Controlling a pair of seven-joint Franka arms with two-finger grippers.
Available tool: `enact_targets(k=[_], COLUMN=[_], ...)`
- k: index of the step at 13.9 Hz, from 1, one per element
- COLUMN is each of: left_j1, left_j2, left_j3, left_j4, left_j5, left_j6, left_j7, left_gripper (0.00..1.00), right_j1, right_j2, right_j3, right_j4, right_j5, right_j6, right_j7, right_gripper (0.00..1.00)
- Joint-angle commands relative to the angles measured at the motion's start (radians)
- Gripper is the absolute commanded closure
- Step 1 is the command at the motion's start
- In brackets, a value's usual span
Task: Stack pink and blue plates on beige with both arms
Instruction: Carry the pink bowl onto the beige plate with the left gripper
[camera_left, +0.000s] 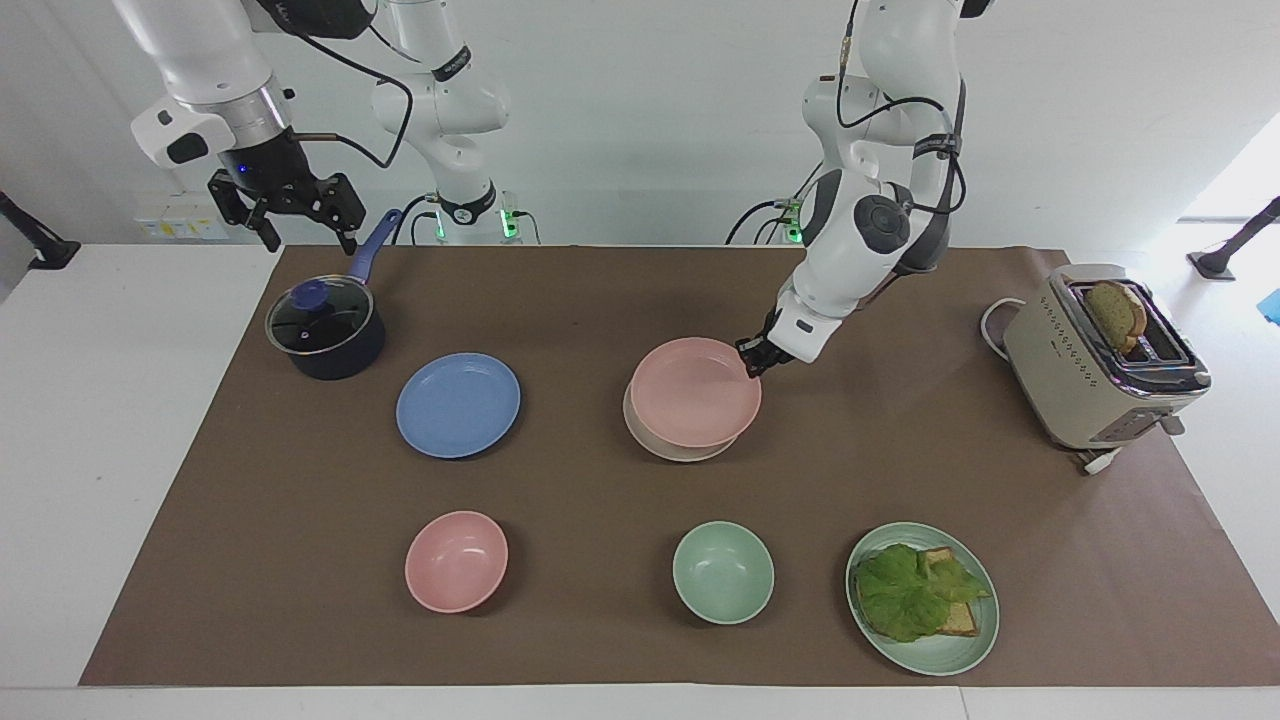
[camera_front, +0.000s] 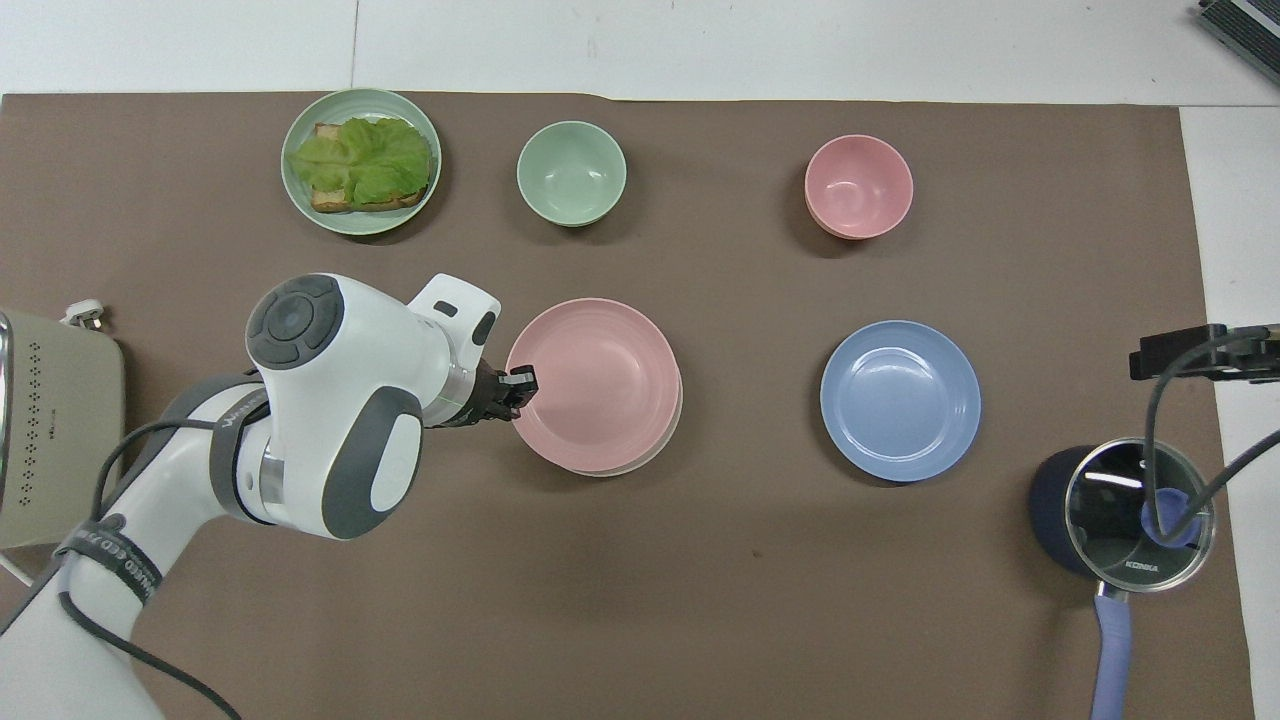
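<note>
My left gripper (camera_left: 753, 357) (camera_front: 520, 386) is shut on the rim of the pink plate (camera_left: 694, 390) (camera_front: 593, 383) and holds it just over the beige plate (camera_left: 680, 449) (camera_front: 640, 462), of which only a thin crescent shows. The blue plate (camera_left: 458, 404) (camera_front: 900, 399) lies flat on the brown mat, toward the right arm's end. My right gripper (camera_left: 296, 202) (camera_front: 1190, 352) waits open, raised over the table edge next to the pot.
A lidded dark pot (camera_left: 325, 330) (camera_front: 1125, 510) with a blue handle stands beside the blue plate. A toaster (camera_left: 1100, 355) (camera_front: 55, 430) sits at the left arm's end. A pink bowl (camera_left: 456, 560), a green bowl (camera_left: 722, 572) and a green plate with lettuce toast (camera_left: 922, 597) line the edge farthest from the robots.
</note>
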Motion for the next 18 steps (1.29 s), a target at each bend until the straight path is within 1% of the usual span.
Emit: enact_targets(k=[1, 2, 5, 9, 11, 12, 13, 16, 17, 18], left_j1=[-0.033, -0.033, -0.037, -0.035, -0.032, -0.032, -0.032, -0.03, -0.032, -0.023], left_j2=[-0.025, -0.026, -0.017, -0.011, -0.009, -0.009, -0.009, -0.005, 0.017, 0.023], left_j3=[0.017, 0.017, 0.017, 0.017, 0.017, 0.018, 0.017, 0.02, 0.021, 0.023], left_j4=[-0.061, -0.065, -0.067, -0.061, -0.058, -0.056, -0.055, -0.039, -0.003, 0.034], left_j5=[-0.021, -0.021, -0.021, -0.021, -0.021, -0.021, -0.021, -0.021, -0.001, 0.043], left_j6=[0.055, 0.055, 0.077, 0.078, 0.078, 0.08, 0.079, 0.077, 0.066, 0.059], left_j7=[-0.013, -0.013, -0.013, 0.008, 0.019, 0.017, 0.017, 0.021, 0.019, 0.019], left_gripper=[1.0, 1.0, 1.0, 0.99, 0.15, 0.04, 0.0, 0.0, 0.0, 0.0], right_j1=[-0.017, -0.017, -0.017, -0.011, -0.013, -0.014, -0.014, -0.016, -0.013, -0.008], right_j2=[-0.014, -0.012, -0.004, 0.023, 0.049, 0.061, 0.072, 0.111, 0.118, 0.129], right_j3=[0.008, 0.008, 0.008, 0.009, 0.009, 0.009, 0.009, 0.009, 0.009, 0.009], right_j4=[-0.05, -0.062, -0.136, -0.174, -0.178, -0.179, -0.182, -0.22, -0.245, -0.263], right_j5=[0.004, 0.004, 0.004, 0.004, 0.004, 0.004, 0.005, 0.005, 0.005, 0.008], right_j6=[0.03, 0.035, 0.114, 0.17, 0.191, 0.191, 0.199, 0.268, 0.311, 0.347], right_j7=[-0.013, -0.015, -0.016, -0.015, -0.016, -0.027, -0.036, -0.039, -0.039, -0.038], right_gripper=[0.0, 0.0, 0.0, 0.0, 0.0, 0.0, 0.0, 0.0, 0.0, 0.0])
